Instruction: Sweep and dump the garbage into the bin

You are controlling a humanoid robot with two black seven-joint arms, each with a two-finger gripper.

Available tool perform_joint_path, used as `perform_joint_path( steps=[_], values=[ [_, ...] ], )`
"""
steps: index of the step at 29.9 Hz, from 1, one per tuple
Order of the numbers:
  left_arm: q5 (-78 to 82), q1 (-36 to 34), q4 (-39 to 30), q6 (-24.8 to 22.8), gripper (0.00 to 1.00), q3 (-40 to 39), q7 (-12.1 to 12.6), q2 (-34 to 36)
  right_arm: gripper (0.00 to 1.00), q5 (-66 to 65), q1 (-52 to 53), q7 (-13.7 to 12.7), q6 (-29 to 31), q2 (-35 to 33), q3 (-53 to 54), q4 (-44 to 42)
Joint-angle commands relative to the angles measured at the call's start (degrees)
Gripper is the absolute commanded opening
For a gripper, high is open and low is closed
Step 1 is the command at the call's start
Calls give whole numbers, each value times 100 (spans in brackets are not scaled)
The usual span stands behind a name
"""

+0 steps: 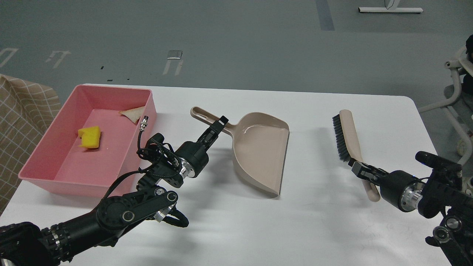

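The pink bin (33,162) stands at the table's left. In it lie the yellow spongy chunk (89,137) and the white bread wedge (132,113) near its far right corner. My left gripper (218,126) is shut on the handle of the beige dustpan (258,155), which sits low over the table at centre, mouth toward the right. My right gripper (360,170) is shut on the handle of the beige brush (347,138) with black bristles, at the table's right, low over the surface.
The white table (236,221) has its front edge near me and its right edge by the brush. A checked beige cloth (22,118) lies left of the bin. A white frame (454,92) stands off the table at the right.
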Motion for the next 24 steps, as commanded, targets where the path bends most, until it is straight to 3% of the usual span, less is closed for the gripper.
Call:
perform_joint_path(
  steps=[1,9,12,15,18,19,20,21,22,23,24],
  values=[
    [-1,-15,3,6,20,2,3,-17,15,-9,-109,0,0,-1,1,1],
    [-1,-24,-6,6,21,2,-6,-17,16,-9,-171,0,0,8,1,-70],
    [-1,-6,-6,6,23,11,-6,-17,21,-9,-171,-9,0,34,1,-87],
    [-1,11,-6,6,30,11,-15,-17,22,-9,-162,-9,0,43,1,-114],
    [-1,47,3,6,40,11,-15,-17,22,-9,-162,-9,0,52,1,-123],
    [-1,47,3,6,50,19,-15,-17,23,-9,-162,-9,0,43,1,-131],
    [-1,47,3,6,70,20,-15,-17,26,0,-162,-9,0,52,9,-131],
    [-1,47,3,6,70,20,-15,-17,26,0,-162,-9,0,52,9,-131],
    [-1,47,3,24,85,11,-15,-26,34,0,-153,-9,0,61,9,-131],
    [-1,47,3,94,92,11,-15,-26,54,0,-145,-18,0,69,18,-149],
    [-1,47,3,129,95,11,-15,-26,64,0,-136,-18,0,69,18,-175]
  ],
)
